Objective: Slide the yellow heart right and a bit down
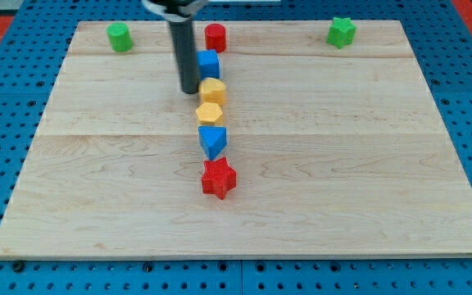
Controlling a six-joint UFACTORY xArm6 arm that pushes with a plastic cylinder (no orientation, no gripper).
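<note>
The yellow heart [213, 90] lies near the board's upper middle, in a column of blocks. My tip [189, 90] is just to the left of the yellow heart, close to touching it. The dark rod rises from there to the view's top. Above the heart is a blue block [209, 64], and above that a red cylinder [215, 37]. Below the heart is a yellow hexagon [209, 113], then a blue triangular block [212, 141], then a red star [218, 178].
A green cylinder-like block [120, 37] sits at the board's top left and a green star [342, 32] at its top right. The wooden board [342, 164] lies on a blue perforated surface.
</note>
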